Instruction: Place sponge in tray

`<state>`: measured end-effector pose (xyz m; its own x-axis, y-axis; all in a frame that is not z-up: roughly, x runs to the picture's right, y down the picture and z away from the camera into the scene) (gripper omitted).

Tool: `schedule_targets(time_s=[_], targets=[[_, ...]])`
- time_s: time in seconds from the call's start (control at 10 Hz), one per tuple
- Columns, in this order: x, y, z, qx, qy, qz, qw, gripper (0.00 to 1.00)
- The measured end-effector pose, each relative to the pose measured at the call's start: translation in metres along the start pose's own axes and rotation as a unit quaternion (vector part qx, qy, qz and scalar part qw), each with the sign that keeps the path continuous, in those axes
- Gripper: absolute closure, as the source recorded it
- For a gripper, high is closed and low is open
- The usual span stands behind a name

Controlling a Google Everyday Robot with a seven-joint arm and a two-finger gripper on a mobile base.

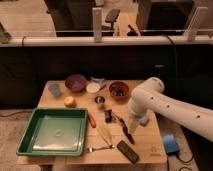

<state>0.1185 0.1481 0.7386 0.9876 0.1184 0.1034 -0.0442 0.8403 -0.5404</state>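
Observation:
The green tray lies on the front left of the wooden table. The light-blue sponge lies on the table at the right side, far from the tray. My gripper hangs from the white arm and points down at the table, just left of the sponge and well above it. It does not touch the sponge.
At the back stand a small blue cup, purple bowl, white dish and brown bowl. An orange fruit, metal cup and carrot lie mid-table, a fork and black remote near the front edge. A bright blue block sits off the right edge.

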Motion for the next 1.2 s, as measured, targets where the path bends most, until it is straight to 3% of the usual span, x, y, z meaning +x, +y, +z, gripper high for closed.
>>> schedule_targets(time_s=[1.2], targets=[[-0.031,-0.002,0.045,0.004,-0.042,0.014,0.999,0.2]])
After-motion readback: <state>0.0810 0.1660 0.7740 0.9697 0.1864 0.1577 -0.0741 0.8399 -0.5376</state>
